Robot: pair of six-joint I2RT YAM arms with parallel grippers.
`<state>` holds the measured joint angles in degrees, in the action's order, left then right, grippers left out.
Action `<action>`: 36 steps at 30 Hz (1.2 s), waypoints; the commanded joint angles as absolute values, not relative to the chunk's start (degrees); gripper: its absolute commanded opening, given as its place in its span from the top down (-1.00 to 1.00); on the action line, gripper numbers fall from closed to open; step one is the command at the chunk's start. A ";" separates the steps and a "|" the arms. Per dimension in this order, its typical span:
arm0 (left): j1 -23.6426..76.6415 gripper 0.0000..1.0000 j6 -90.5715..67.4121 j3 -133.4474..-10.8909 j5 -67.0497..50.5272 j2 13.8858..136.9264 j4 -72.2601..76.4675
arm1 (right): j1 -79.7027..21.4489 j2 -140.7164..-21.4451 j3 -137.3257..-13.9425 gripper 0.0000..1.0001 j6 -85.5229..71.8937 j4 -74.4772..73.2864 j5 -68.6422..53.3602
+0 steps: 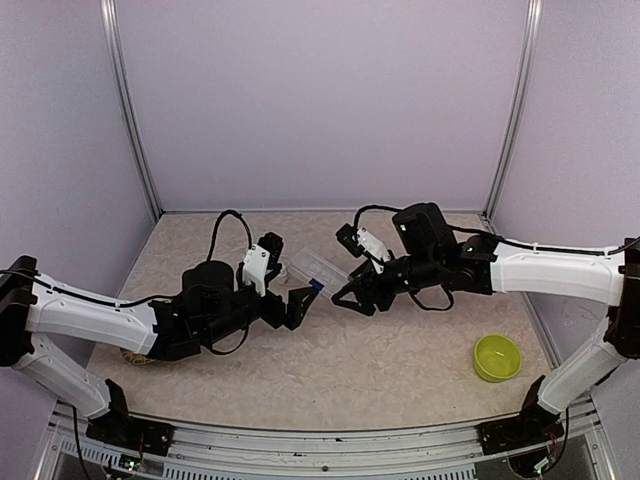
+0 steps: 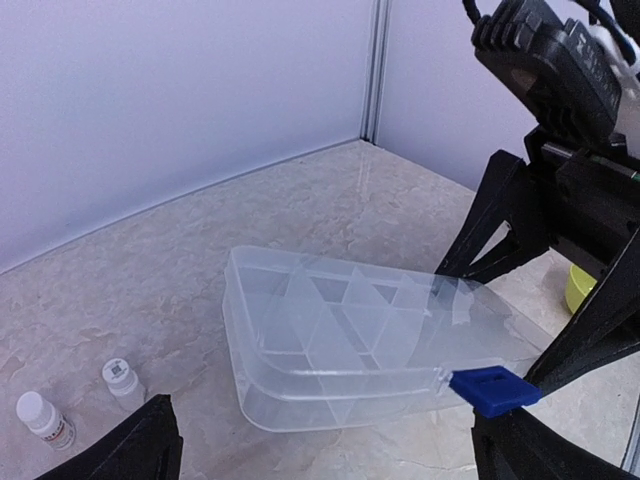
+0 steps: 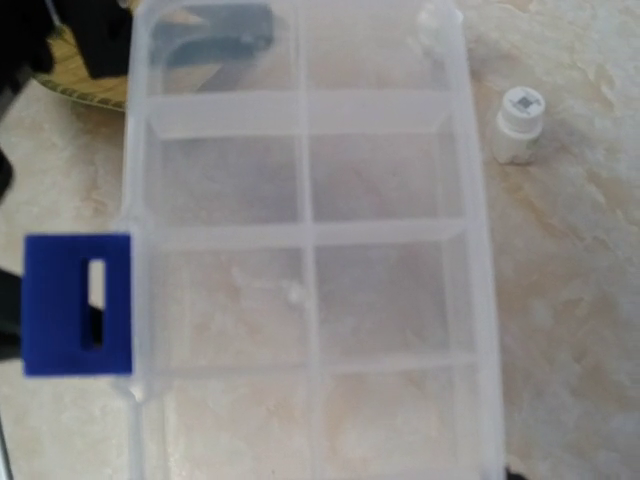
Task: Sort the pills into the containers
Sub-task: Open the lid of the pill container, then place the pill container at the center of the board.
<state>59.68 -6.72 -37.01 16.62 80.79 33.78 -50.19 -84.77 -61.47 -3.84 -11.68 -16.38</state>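
Container (image 2: 300, 345) latch (image 2: 494, 390) edge beside right gripper (image 1: 345, 299)

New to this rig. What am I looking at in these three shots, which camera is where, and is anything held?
Two robot arms bolted at the near edge of a table, each ending in a two-finger gripper. The wide picture comes from a fixed camera above and behind them; the other two come from a camera on each wrist. Above the table: a clear compartment box with a blue latch. On the table: two small white bottles and a lime-green bowl. No pills show. The left gripper is open and holds nothing. The right gripper sits at one end of the box, jaws spread, and holds it up off the table.
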 commanded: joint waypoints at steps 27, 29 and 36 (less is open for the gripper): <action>60.13 -0.97 -4.19 -33.26 15.60 71.06 30.11 | -50.48 -93.15 -61.25 -0.24 9.15 -16.98 -19.97; 60.12 -0.97 -4.49 -32.12 15.50 69.44 29.36 | -50.50 -93.68 -60.65 -0.24 9.94 -16.31 -19.68; 60.12 -0.97 -6.64 -28.89 13.54 64.76 26.72 | -50.49 -95.97 -59.81 -0.25 12.54 -16.29 -17.47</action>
